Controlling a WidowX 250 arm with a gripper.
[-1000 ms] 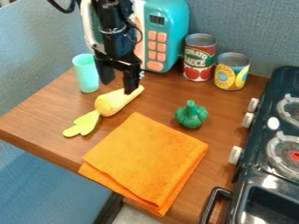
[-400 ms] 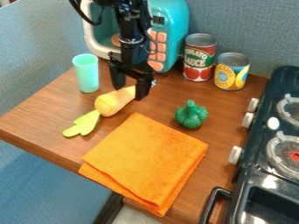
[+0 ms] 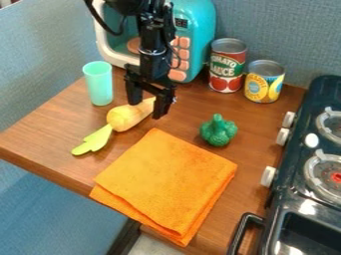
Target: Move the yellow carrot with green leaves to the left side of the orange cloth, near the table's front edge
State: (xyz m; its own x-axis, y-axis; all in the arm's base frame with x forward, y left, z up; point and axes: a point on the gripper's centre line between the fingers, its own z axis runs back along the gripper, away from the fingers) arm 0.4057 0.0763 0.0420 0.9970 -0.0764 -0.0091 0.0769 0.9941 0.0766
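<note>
Gripper (image 3: 146,108) astride the yellow toy vegetable (image 3: 122,118), fingers spread.
Alignment for grasping appears in hand; the vegetable's narrow end lies between the fingertips, so closure seems called for next.

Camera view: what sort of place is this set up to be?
Most likely a toy kitchen: a miniature stove with burners, a teal toy microwave and a tomato sauce can stand around the wooden worktop.
</note>
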